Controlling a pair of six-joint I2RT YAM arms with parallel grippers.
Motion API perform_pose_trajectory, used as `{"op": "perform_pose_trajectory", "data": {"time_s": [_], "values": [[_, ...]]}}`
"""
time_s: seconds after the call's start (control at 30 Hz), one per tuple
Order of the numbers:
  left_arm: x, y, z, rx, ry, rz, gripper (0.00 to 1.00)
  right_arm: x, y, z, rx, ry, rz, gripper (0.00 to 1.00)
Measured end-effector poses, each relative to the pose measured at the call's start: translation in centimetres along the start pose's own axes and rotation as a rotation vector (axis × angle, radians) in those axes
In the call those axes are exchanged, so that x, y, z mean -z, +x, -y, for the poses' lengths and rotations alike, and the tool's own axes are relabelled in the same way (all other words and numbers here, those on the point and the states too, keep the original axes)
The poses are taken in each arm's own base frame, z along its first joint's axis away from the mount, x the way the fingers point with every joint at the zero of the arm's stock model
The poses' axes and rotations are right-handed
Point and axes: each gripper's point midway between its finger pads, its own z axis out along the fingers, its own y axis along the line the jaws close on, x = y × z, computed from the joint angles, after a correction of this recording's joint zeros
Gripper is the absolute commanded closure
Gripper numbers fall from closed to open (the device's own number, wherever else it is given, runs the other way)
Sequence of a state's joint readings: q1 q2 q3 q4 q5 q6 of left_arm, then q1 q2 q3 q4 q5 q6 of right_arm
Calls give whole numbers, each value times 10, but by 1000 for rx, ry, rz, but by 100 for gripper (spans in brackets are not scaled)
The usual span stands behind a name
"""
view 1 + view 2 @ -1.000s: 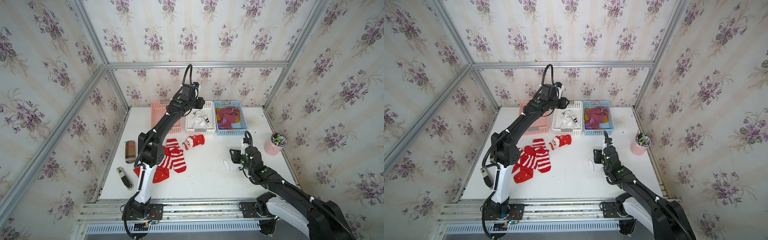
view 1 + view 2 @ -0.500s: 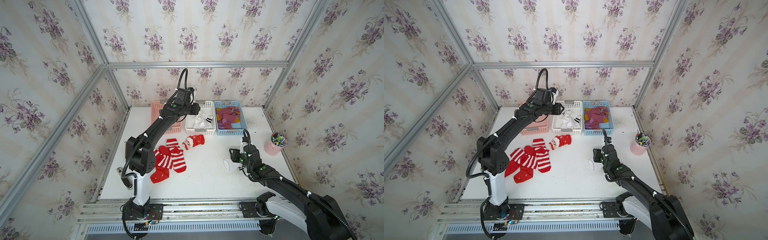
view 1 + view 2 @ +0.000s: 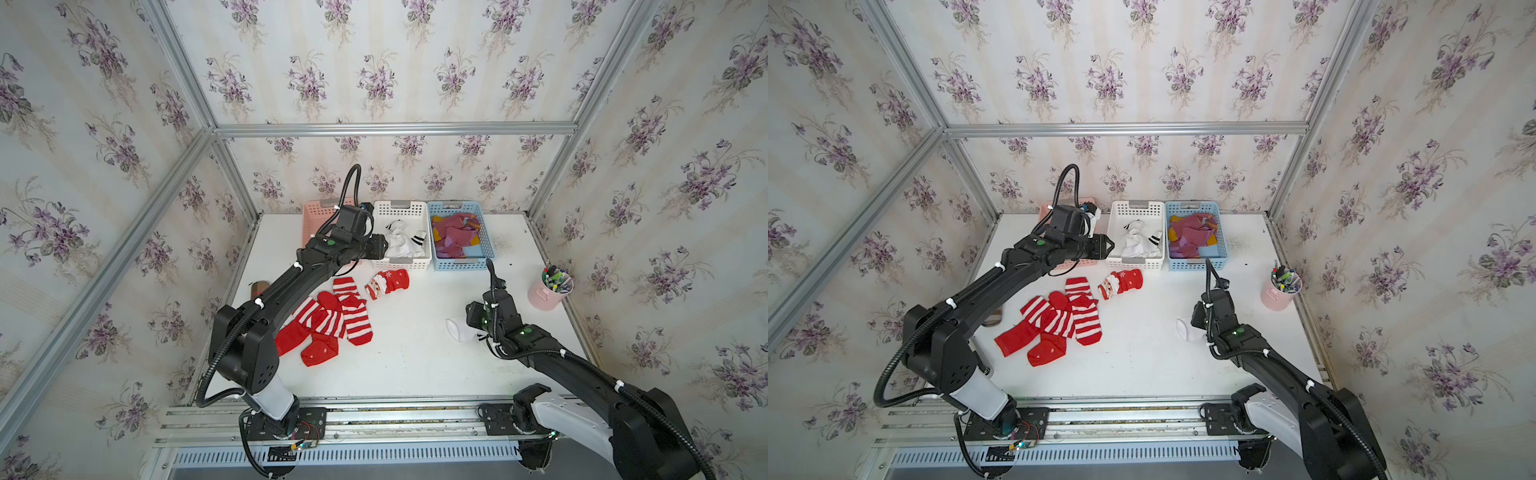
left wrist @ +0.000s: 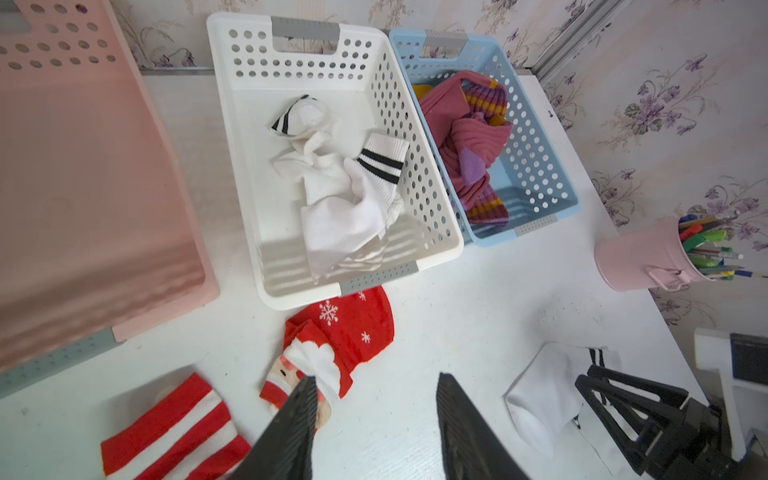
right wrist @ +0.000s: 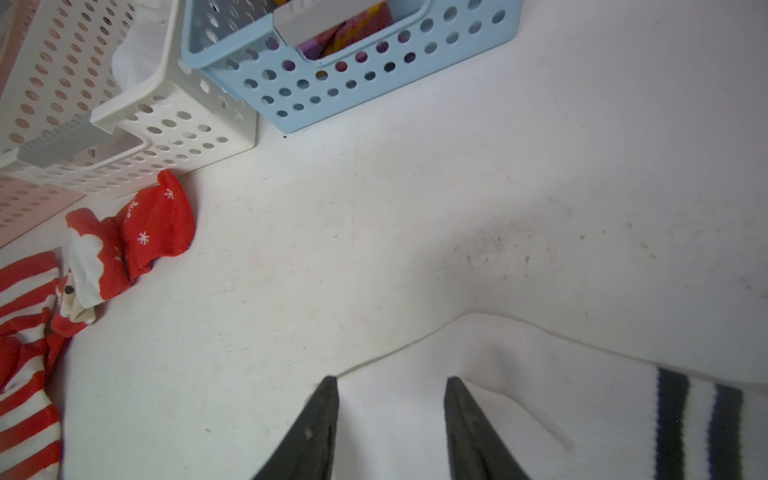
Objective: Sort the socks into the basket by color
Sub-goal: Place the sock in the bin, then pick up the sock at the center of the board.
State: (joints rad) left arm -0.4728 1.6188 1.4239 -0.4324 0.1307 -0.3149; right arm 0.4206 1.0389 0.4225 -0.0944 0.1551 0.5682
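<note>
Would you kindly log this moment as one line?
left hand open, empty; right hand open over white sock; red socks loose on table

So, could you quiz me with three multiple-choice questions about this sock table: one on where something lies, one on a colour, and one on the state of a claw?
1. Where does the Santa-face sock lie?
A) inside a basket
B) on the table, just in front of the white basket
C) on the floor

2. What colour is the basket holding the maroon socks?
A) pink
B) white
C) blue

3. How do the jaws of the left gripper stand?
A) apart, with nothing between them
B) shut on a red sock
C) shut on a white sock

Answers:
1. B. The sock lies on the tabletop by that basket's near rim.
2. C. The blue basket holds them.
3. A. The left wrist view shows a bare gap between the jaws.
</note>
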Motion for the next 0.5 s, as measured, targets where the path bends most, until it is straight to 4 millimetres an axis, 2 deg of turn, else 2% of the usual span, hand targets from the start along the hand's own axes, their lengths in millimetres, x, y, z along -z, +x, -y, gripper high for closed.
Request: {"op": "perform_pose_trajectory", "data": {"time_s": [0.17,0.5], "values": [[7,27,2,2,14,-31,51,-1,20,-14,29,-93,-73,60],[15,46,-3,21,11,-42,50,-10,46,-36,115,-168,-212,64]]}}
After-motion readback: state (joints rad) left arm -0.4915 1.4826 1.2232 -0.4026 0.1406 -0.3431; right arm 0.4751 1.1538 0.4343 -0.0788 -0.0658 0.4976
